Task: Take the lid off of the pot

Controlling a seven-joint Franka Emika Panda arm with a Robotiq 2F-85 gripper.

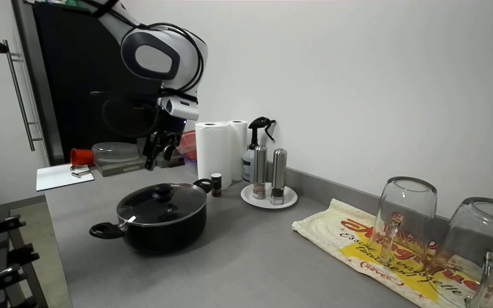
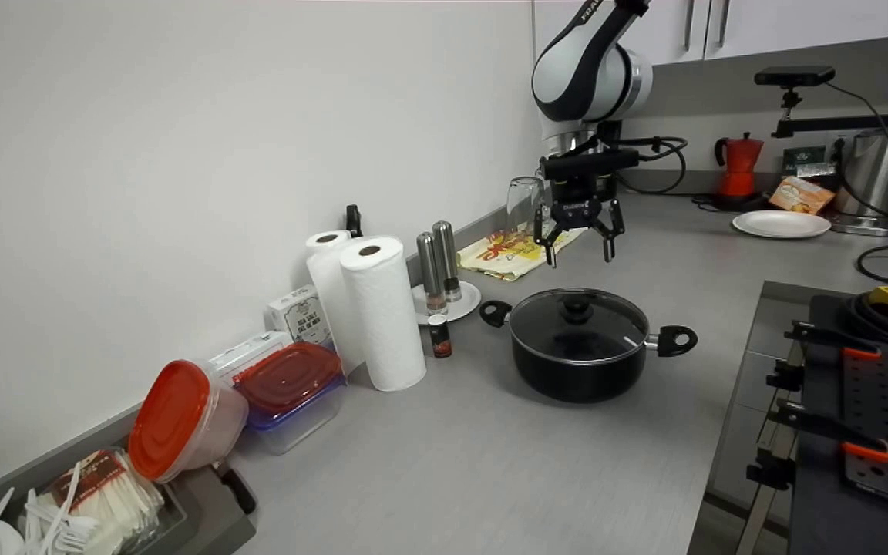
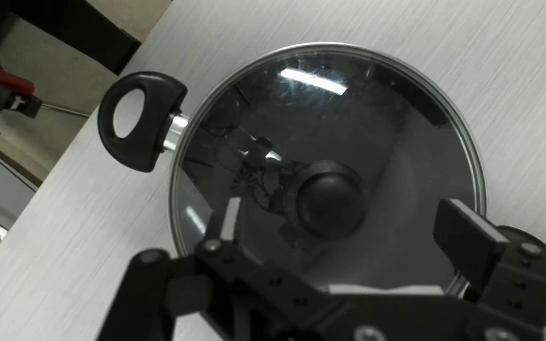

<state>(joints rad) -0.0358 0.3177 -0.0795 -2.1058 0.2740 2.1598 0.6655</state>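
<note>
The lid (image 1: 154, 209) is dark glass with a black centre knob (image 1: 163, 191) and sits on the black pot (image 1: 167, 235). In an exterior view, the lid (image 2: 579, 335) also rests flat on the pot (image 2: 576, 378). My gripper (image 1: 159, 160) is open and empty, hanging above the pot, apart from the knob; it also shows in an exterior view (image 2: 580, 257). In the wrist view the lid (image 3: 320, 128) lies below my gripper (image 3: 341, 204), with the knob (image 3: 331, 203) between the spread fingers, nearer the left one. A pot handle (image 3: 159, 125) shows at the upper left.
A small dark bottle (image 1: 216, 185) stands close to a pot handle. Paper towel rolls (image 1: 213, 149) and two grinders on a white plate (image 1: 287, 203) stand by the wall. Glass jars (image 1: 405, 209) stand on a cloth (image 1: 340, 218). The counter edge (image 2: 721, 447) runs beside the pot.
</note>
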